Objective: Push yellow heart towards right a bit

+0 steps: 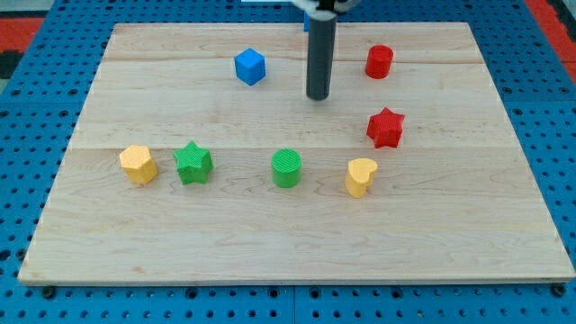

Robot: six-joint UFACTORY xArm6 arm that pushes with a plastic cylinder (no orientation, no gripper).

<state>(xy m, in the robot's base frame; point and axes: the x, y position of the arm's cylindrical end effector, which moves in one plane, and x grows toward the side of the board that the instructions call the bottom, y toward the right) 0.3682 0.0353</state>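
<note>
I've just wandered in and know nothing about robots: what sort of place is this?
Probably a robotics lab test bench. A pale wooden board lies on a blue perforated base, small coloured plastic blocks such as a yellow heart are scattered on it, and my tip, a dark rod's end, stands above them.

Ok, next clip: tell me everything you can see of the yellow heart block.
The yellow heart is a small, matte, plastic-looking block with a heart-shaped top face and straight sides, standing flat on the wooden board. It sits right of centre, nearer the view's bottom. Nothing touches it: the green cylinder lies apart on its left, the red star above and to its right. My tip is well above it, toward the view's top, not in contact.
</note>
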